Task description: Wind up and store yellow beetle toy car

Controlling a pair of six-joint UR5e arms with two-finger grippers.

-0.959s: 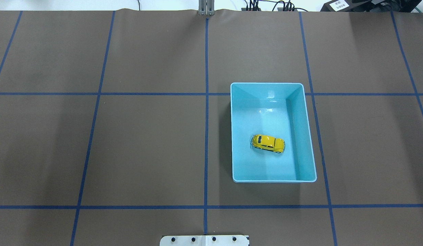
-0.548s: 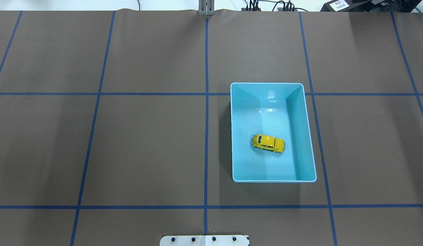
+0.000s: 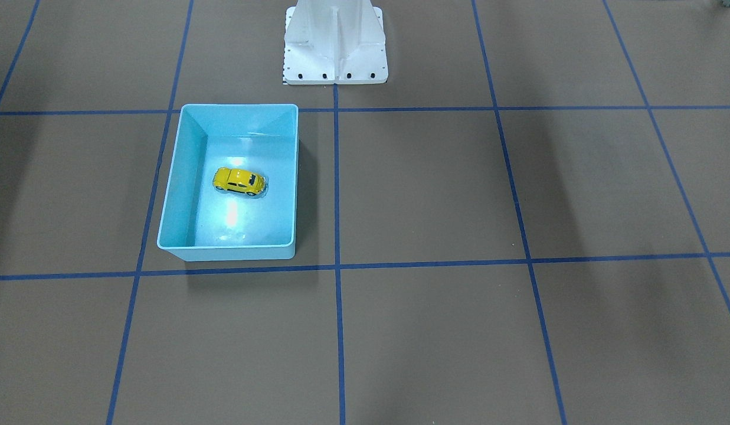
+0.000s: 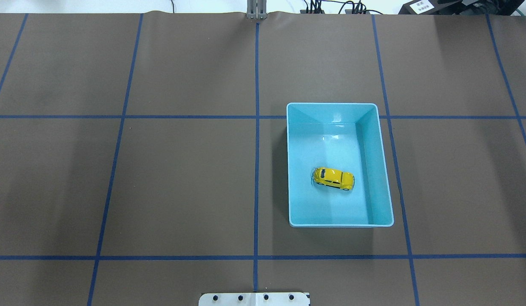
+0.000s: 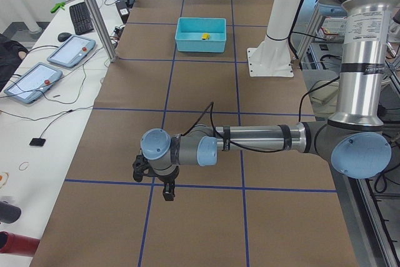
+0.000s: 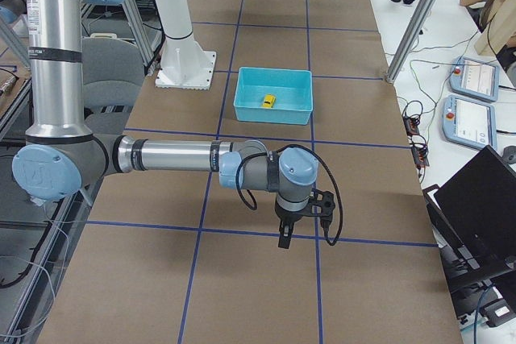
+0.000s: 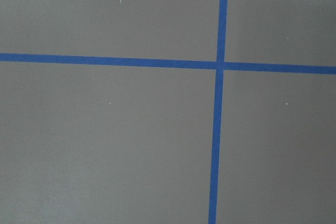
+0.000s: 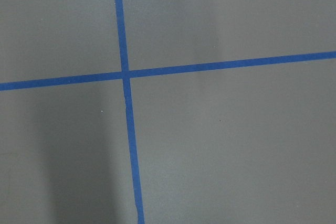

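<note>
Left gripper hangs well apart; yellow beetle toy car unmoved in bin.

A brown-papered counter bears a grid of blue tape lines; a white side desk runs beside it, holding two tablets, a keyboard and a mouse; a slanted metal post rises between them; a grey chair stands by the counter's opposite edge; the light is even.

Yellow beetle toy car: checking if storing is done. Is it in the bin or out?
In. The yellow beetle toy car lies on the floor of the light blue bin, enclosed by its walls.
</note>
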